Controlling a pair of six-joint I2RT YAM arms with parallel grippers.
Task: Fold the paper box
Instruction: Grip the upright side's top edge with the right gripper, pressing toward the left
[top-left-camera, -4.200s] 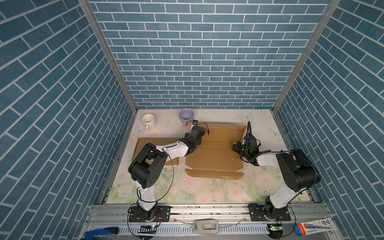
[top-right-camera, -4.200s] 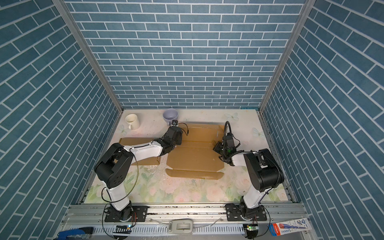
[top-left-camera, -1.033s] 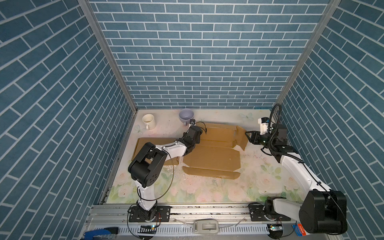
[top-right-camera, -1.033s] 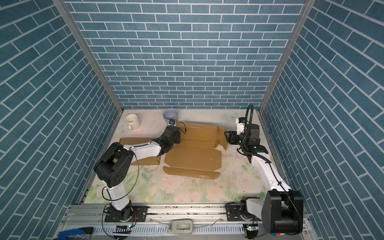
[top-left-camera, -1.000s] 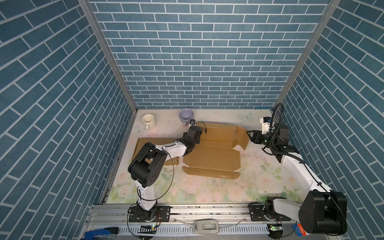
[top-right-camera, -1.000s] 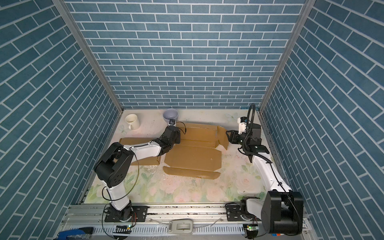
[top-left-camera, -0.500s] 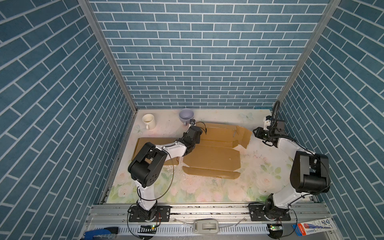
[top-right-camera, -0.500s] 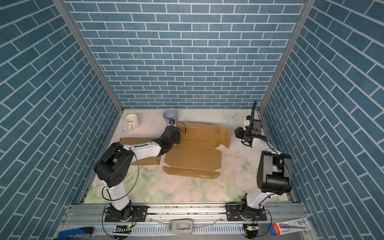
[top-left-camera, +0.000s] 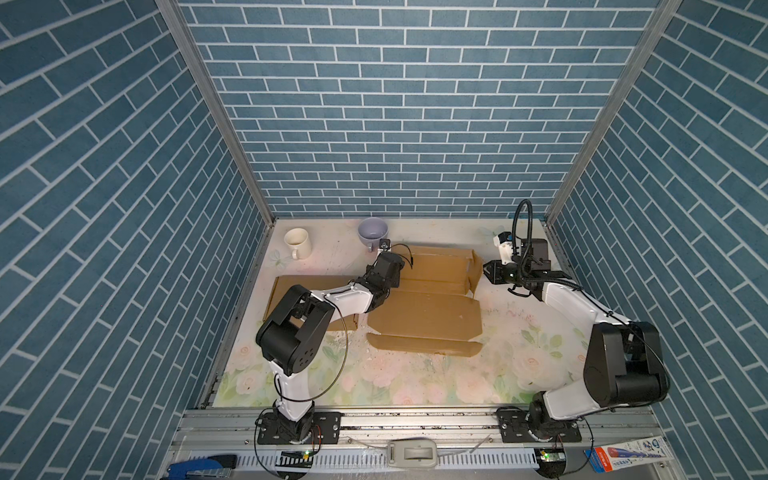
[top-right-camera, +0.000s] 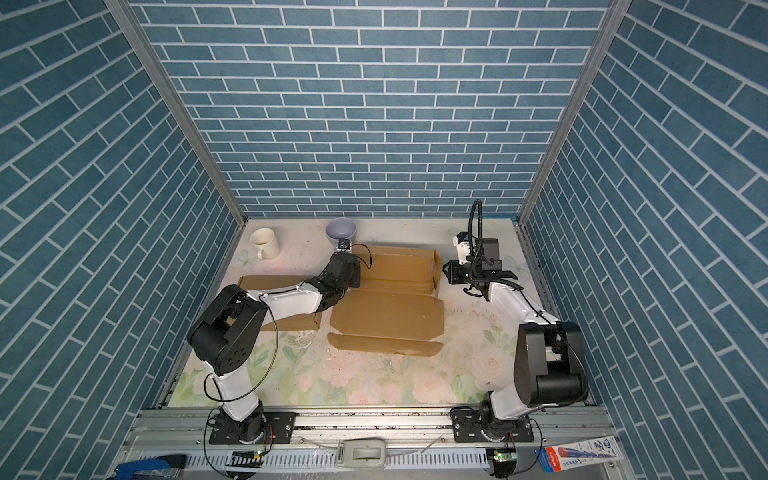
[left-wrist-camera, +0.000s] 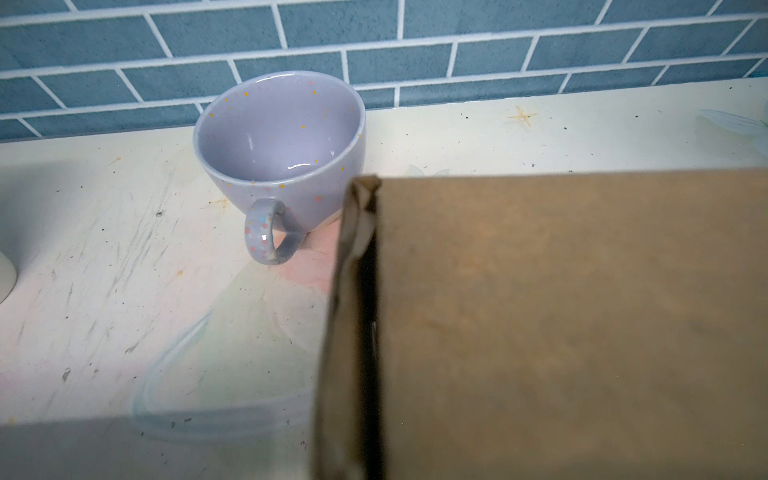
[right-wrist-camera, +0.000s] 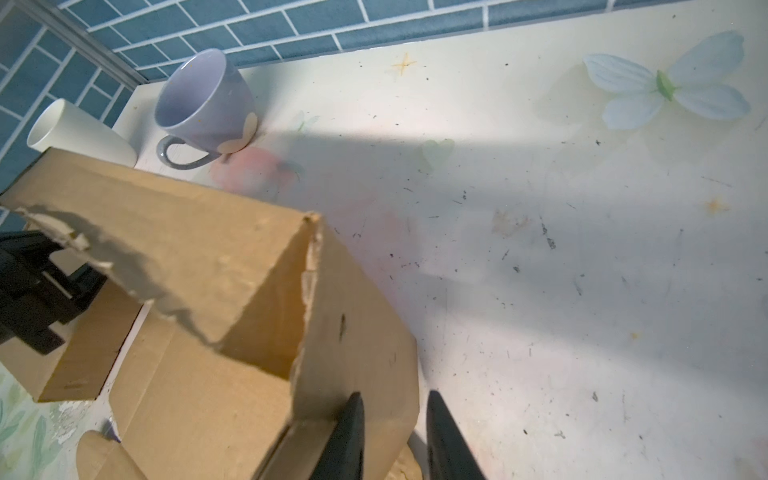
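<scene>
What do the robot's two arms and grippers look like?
The left arm and right arm share white links between bulky black joint housings. A thin black cable loops beside the left arm; a thicker black hose arches above the right wrist. The right gripper has tapered black fingers.

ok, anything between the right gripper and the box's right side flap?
Nothing visible. In the right wrist view the right gripper is beside the flap, both fingers on its outer side. The purple mug sits clear, beyond the box.
</scene>
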